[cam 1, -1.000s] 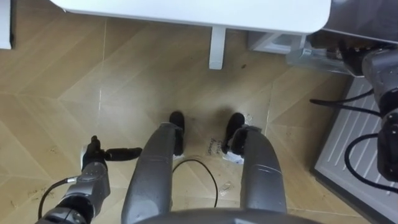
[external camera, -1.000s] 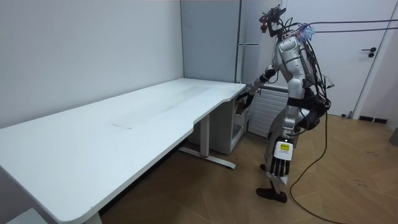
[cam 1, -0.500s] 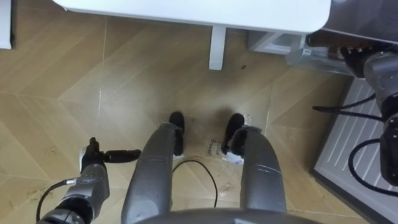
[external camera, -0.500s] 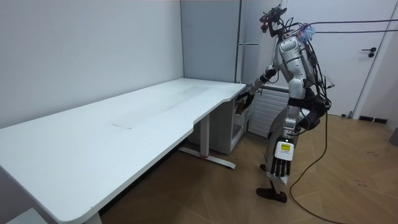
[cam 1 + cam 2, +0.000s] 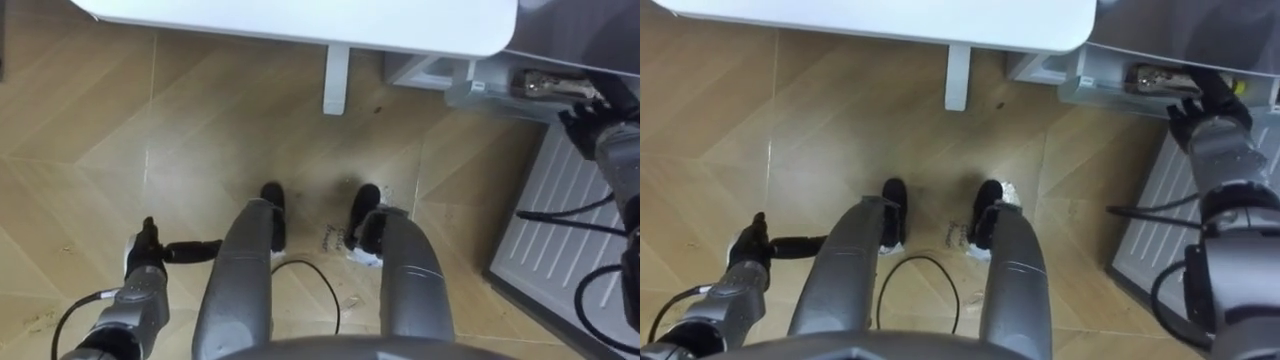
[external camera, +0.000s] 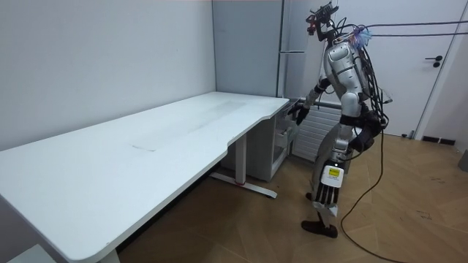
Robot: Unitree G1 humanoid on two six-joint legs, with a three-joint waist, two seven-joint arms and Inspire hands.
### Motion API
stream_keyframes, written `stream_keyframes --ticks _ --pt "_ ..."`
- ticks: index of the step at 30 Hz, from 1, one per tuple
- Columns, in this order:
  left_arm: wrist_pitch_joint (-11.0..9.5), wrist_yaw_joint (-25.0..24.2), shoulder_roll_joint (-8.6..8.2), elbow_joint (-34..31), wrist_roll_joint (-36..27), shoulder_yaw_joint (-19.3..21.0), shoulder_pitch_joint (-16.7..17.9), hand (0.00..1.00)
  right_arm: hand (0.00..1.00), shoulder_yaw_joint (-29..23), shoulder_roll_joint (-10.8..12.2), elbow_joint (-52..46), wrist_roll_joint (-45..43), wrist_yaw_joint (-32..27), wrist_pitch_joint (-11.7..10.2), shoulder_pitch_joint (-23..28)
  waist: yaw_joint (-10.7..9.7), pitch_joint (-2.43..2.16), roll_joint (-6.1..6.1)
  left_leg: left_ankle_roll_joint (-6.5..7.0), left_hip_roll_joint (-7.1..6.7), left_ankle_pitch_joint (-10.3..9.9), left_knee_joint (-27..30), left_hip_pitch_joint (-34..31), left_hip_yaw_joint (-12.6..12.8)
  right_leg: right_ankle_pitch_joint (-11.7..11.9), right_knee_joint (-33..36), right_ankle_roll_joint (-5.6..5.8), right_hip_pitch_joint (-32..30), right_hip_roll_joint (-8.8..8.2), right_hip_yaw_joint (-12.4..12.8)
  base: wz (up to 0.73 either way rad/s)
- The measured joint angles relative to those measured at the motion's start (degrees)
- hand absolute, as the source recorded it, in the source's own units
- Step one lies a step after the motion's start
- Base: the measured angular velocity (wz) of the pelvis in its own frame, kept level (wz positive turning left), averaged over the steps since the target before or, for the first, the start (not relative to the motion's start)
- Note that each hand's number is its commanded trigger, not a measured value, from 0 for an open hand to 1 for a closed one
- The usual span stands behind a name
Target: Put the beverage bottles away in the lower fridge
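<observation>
Right hand (image 5: 1212, 125) is raised at the robot's front right, at the open lower part of a grey fridge, beside the end of the white tabletop (image 5: 890, 20). This hand is fully open, but whether it touches anything cannot be told. Just to the hand's left, inside the fridge, lies a bottle (image 5: 1155, 78). It is on its side, long and narrow, with a shiny, brownish, see-through look. Any label or print on it is too small to read.

Below the right hand, a ribbed white panel (image 5: 570, 230) lies near the wooden floor (image 5: 120, 130).

The left hand (image 5: 145, 262) hangs low at the robot's left side, above the floor and well apart from the bottle. Its fingers are straight and point down toward the floor, its thumb points inward toward the robot's leg, and it holds nothing.

In the room view the robot stands upright at the end of the long tabletop, with its right hand reaching toward the lower part of the fridge. The tall grey fridge (image 6: 292, 29) stands beyond that hand, against the wall.
</observation>
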Motion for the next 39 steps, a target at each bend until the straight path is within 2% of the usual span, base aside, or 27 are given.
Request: stream_keyframes --ticks 4,7,12,13,14,16,18,22,32,39 --pt "0.2 0.2 0.34 0.0 -1.1 0.7 0.4 0.00 0.00 -0.6 0.0 -0.3 -0.4 0.0 -0.1 3.0 -1.3 -0.23 -0.30 0.06 0.12 -0.2 0.3 0.4 -0.1 0.2 -0.5 0.23 0.6 0.19 0.1 -0.01" --pt "0.3 0.2 1.04 -0.7 -1.1 0.7 0.6 0.00 0.00 -0.4 0.0 -2.1 -0.2 0.8 -0.1 7.2 -1.3 -0.42 -0.24 0.03 1.13 -1.3 2.3 0.3 -0.1 0.3 -0.2 0.13 1.1 1.11 0.1 -0.17" --pt "0.4 0.2 1.56 -1.9 -1.1 0.7 1.2 0.00 0.00 -0.3 0.1 -4.1 0.5 1.2 -0.1 13.7 -0.9 -0.74 0.09 0.14 1.92 -1.8 3.0 1.4 0.3 0.8 -0.8 0.29 2.4 2.06 0.8 -0.13" --pt "0.4 0.2 1.56 -2.4 -1.1 0.7 1.8 0.00 0.00 -0.3 0.1 -4.1 0.6 1.2 -0.1 14.9 -0.5 -1.13 0.19 0.12 2.14 -2.0 3.1 1.7 0.6 0.9 -0.9 0.34 2.6 2.32 1.2 -0.15" --pt "0.4 0.2 1.56 -2.5 -1.1 0.7 2.0 0.00 0.00 -0.3 0.1 -4.1 0.6 1.2 -0.1 15.4 -0.4 -1.23 0.21 0.08 2.23 -2.0 3.2 1.8 0.8 1.0 -1.0 0.36 2.6 2.46 1.4 -0.19" --pt "0.7 0.4 1.56 -3.1 -1.0 0.8 2.9 0.00 0.00 -0.3 0.3 -4.1 0.4 0.8 -0.1 16.5 -0.2 -1.68 1.01 -0.03 2.83 -2.1 3.0 2.2 1.0 1.7 -2.1 0.42 3.3 3.15 1.4 -0.15" --pt "0.9 0.4 1.55 -3.1 -1.0 0.7 3.4 0.00 0.00 0.3 0.4 -4.0 0.4 0.3 -0.2 17.3 0.0 -1.79 1.40 -0.09 2.85 -2.1 2.7 2.9 1.0 1.9 -2.5 0.38 4.0 3.23 1.4 -0.03" --pt "1.0 0.4 1.51 -3.4 -1.0 0.7 4.7 0.00 0.00 1.6 1.3 -3.0 0.4 0.0 -0.2 17.8 -0.1 -1.83 1.53 -0.23 2.79 -2.1 2.5 3.8 1.2 1.8 -2.6 0.69 4.8 3.10 1.5 0.00" --pt "1.0 0.4 1.09 -3.2 -1.0 0.7 4.6 0.00 0.00 1.6 1.7 -3.0 0.3 0.0 -0.2 17.5 -0.1 -1.74 1.50 -0.03 2.67 -2.2 2.4 3.7 1.3 1.8 -2.7 0.94 4.8 2.82 1.4 0.00" --pt "1.0 -0.2 1.45 -2.2 -1.0 0.6 4.6 0.00 0.00 1.6 2.4 -2.0 0.8 -0.6 -0.3 14.2 0.1 -1.35 2.08 0.08 2.62 -2.2 3.0 1.5 1.4 1.6 -1.8 0.63 2.4 2.65 1.5 0.01"
